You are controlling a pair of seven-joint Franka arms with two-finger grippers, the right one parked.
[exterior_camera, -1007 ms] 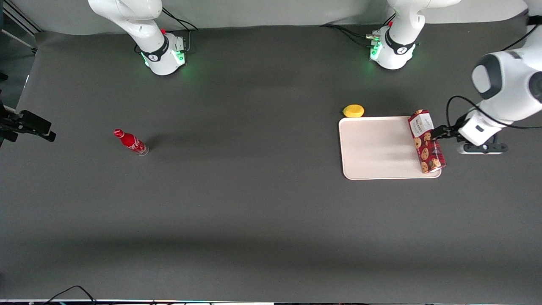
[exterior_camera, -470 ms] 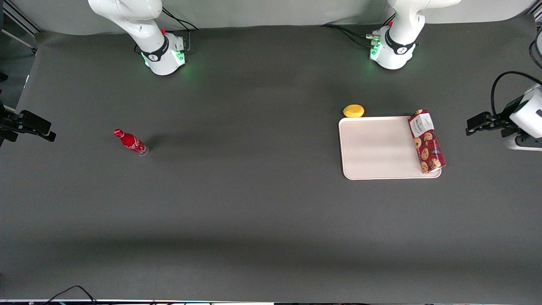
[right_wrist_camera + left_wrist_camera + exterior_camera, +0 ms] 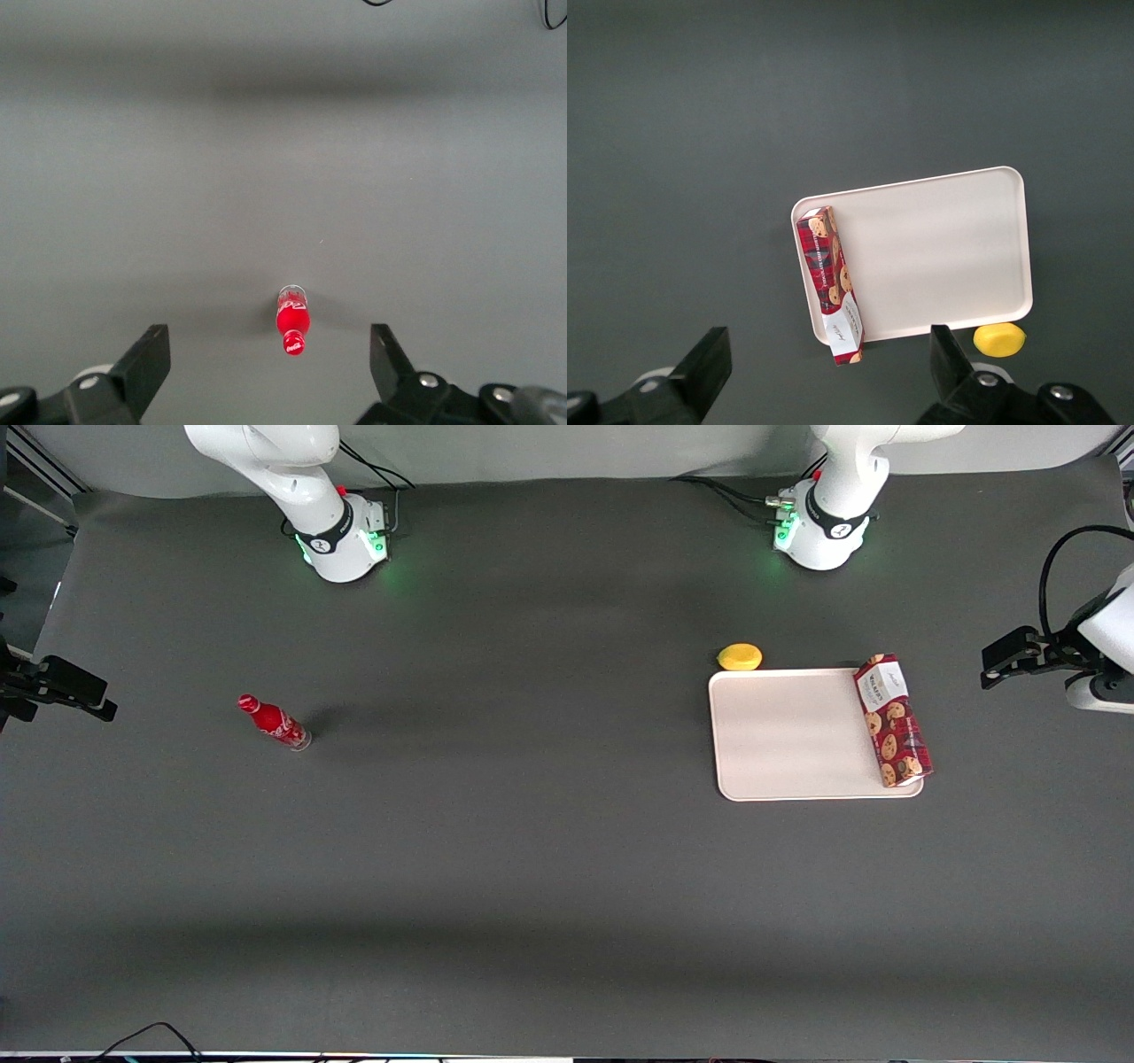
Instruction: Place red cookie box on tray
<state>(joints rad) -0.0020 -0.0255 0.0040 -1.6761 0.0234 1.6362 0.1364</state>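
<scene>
While lying flat, the red cookie box (image 3: 892, 720) sits along the tray (image 3: 788, 735) edge at the working arm's end.
Its long axis runs near-to-far from the front camera, white-label end farther away, that end poking slightly over the rim. A yellow lemon-like thing (image 3: 739, 657) sits just off the tray's farther edge. Up high and well apart, the gripper (image 3: 828, 376) hangs with fingers spread wide, holding nothing.
</scene>
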